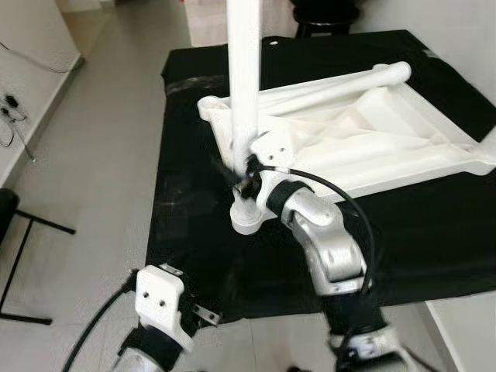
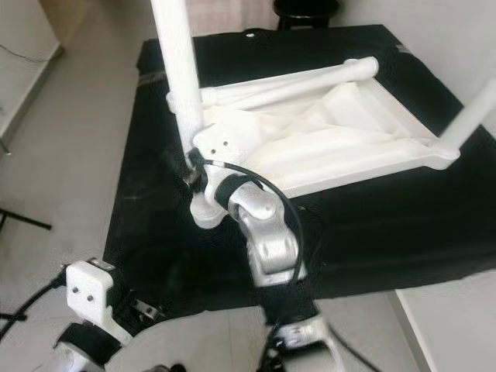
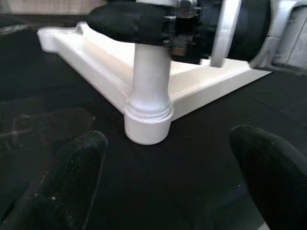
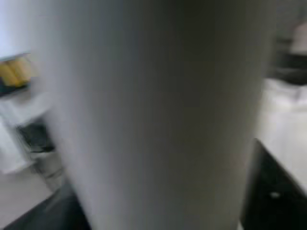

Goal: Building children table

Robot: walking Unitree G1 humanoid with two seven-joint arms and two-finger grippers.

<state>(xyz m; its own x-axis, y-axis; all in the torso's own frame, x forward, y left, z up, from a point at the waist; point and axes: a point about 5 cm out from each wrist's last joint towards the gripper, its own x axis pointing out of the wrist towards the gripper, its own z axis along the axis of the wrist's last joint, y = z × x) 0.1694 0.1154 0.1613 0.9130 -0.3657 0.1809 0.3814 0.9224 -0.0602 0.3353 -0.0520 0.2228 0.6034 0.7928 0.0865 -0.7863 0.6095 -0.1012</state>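
One upright white leg (image 1: 245,85) stands in the upturned tabletop's (image 1: 387,147) near corner socket, grasped by the right tool (image 1: 246,172); the left tool (image 3: 158,182) hovers released nearby.

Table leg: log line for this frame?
right gripper: shut on table leg | leg: upright in tabletop corner socket | left gripper: open, idle

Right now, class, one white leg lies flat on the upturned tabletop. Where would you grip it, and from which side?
Grip the lying leg near the middle of its round shaft, coming down from above with the jaws spanning its width. It rests along the far rim of the tabletop, so its upper side is exposed. The right gripper is busy holding the upright leg; the left gripper is open.
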